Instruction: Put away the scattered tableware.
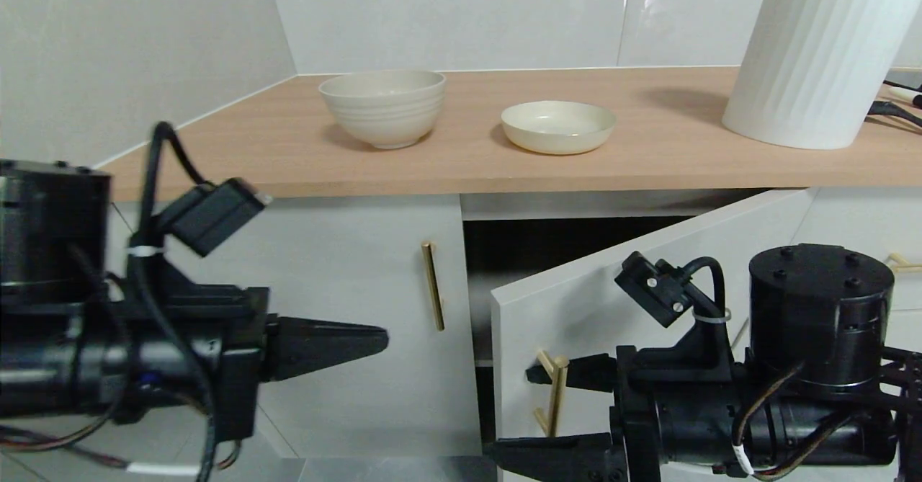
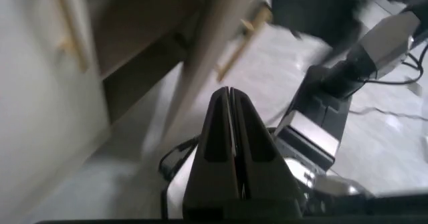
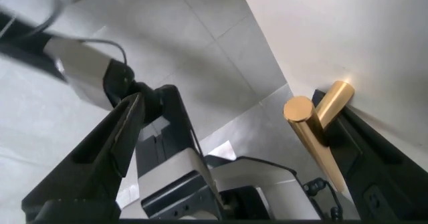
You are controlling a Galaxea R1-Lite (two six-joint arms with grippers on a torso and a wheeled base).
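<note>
A long wooden table [image 1: 648,158] runs across the far part of the scene against pale walls. At its right end stands a tall ribbed white container [image 1: 814,57]. Below the table on the right, a white cabinet door [image 1: 619,280] stands swung partly open towards the near side, with a dark gap behind it. The closed door [image 1: 346,309] to its left carries an upright brass bar [image 1: 432,285].

The left gripper [image 1: 378,339] hangs in front of the closed door, below the table's edge. It is clenched, its two fingers pressed flat together in the left wrist view [image 2: 229,93], with nothing between them.

The right gripper [image 1: 515,413] is low on the right at the open door, its jaws spread wide. The brass handle [image 1: 553,394] of that door sits between the two fingers. In the right wrist view [image 3: 227,100] one finger [image 3: 381,164] lies close behind this handle [image 3: 314,137], though I cannot tell if they touch. The other finger [image 3: 100,164] stands well apart from it.

The bowl [image 1: 382,106], cream and ribbed, stands upright on the table towards its left end. The shallow dish [image 1: 557,126], also cream, rests to the bowl's right, apart from it.
</note>
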